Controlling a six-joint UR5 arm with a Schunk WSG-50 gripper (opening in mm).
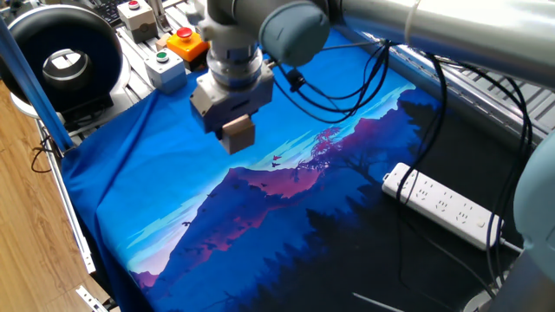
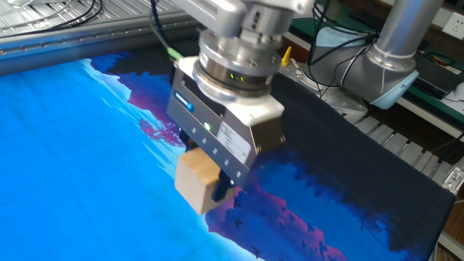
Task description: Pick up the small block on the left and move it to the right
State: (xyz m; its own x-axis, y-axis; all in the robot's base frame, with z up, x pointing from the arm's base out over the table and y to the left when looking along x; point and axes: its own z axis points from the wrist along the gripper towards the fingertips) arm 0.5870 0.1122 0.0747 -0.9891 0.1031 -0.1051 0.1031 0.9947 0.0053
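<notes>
Small block [image 2: 197, 185] clamped in down-pointing tool [image 2: 206, 180].

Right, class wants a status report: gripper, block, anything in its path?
Gripper shut on the small block. Block held clear above the blue cloth. Power strip at the cloth's dark end, apart from the gripper.

I can make out no words, brands or numbers anywhere in either view. The side of my gripper [image 2: 217, 185] carries a pale label [image 2: 230, 136] with dark print, but it is too small and blurred to read. The blue mark [image 2: 182, 102] on that same housing is likewise only a smear of colour.
</notes>
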